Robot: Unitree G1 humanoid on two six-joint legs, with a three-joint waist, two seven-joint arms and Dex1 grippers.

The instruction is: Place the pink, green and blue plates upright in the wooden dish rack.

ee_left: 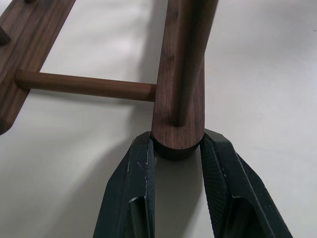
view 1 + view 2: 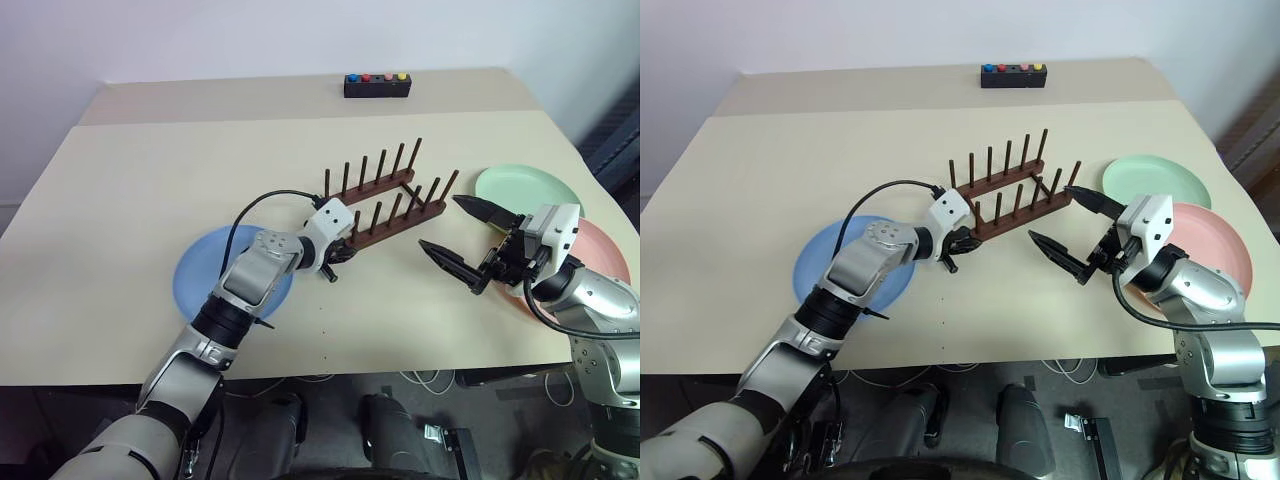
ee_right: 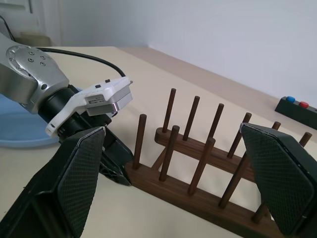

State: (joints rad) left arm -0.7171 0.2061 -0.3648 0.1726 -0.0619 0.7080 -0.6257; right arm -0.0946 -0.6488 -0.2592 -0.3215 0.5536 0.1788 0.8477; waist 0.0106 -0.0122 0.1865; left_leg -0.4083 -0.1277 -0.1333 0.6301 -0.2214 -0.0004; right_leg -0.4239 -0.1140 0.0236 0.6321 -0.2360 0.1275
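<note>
The wooden dish rack point(image 2: 385, 205) stands empty at mid-table, a dark brown frame with two rows of pegs. My left gripper point(image 2: 335, 262) is at its near left end, and the left wrist view shows its fingers point(image 1: 133, 183) pressed on both sides of one rail's end point(image 1: 178, 99). The blue plate point(image 2: 200, 275) lies flat under my left forearm. My right gripper point(image 2: 440, 222) hovers open just right of the rack, holding nothing. The green plate point(image 2: 525, 185) and the pink plate point(image 2: 600, 250) lie flat at the right, the pink one partly hidden by my right wrist.
A small black box with coloured buttons point(image 2: 377, 85) sits at the table's far edge. The table's near edge point(image 2: 400, 368) runs just below both arms. Bare tabletop point(image 2: 160, 180) spreads to the left of the rack.
</note>
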